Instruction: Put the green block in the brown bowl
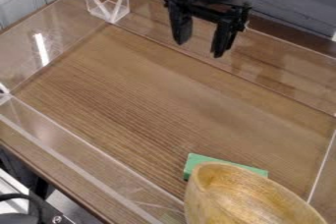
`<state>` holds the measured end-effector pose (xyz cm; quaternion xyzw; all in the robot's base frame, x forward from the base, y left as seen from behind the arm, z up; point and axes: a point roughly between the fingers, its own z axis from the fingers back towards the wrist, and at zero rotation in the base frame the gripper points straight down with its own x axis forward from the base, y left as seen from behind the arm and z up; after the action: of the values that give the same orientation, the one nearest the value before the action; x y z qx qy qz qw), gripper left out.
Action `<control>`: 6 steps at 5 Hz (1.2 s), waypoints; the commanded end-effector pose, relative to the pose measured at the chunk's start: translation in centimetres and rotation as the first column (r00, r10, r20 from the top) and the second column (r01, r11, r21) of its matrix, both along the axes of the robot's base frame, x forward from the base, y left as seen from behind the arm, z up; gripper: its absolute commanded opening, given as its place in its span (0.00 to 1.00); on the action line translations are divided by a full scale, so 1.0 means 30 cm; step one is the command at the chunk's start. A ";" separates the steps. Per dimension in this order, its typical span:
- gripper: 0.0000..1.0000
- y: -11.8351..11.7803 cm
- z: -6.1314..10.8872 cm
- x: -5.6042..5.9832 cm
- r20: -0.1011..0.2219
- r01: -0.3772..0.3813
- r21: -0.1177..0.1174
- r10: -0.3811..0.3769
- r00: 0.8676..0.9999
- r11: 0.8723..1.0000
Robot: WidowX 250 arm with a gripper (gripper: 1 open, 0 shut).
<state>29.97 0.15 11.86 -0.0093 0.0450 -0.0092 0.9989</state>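
The green block (211,163) lies flat on the wooden table near the front, its right part hidden behind the rim of the brown bowl (250,201). That large tan wooden bowl fills the bottom right corner and touches or overlaps the block from this angle. My gripper (201,35) hangs far off at the back of the table, black fingers pointing down and spread open with nothing between them.
Clear acrylic walls (79,164) ring the wooden table top. A small clear bracket (108,6) stands at the back left corner. Dark cables show at the bottom left.
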 end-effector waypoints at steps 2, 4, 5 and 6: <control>1.00 0.014 0.070 0.034 0.071 0.010 -0.011 -0.010 0.997 1.000; 1.00 0.007 0.077 0.017 0.084 0.024 -0.013 -0.023 0.996 1.000; 1.00 0.004 0.081 0.006 0.090 0.029 -0.013 -0.027 0.996 0.999; 1.00 0.004 0.086 0.009 0.096 0.033 -0.017 -0.031 0.995 0.999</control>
<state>29.87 0.07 12.19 -0.0198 0.0381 -0.0273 0.9987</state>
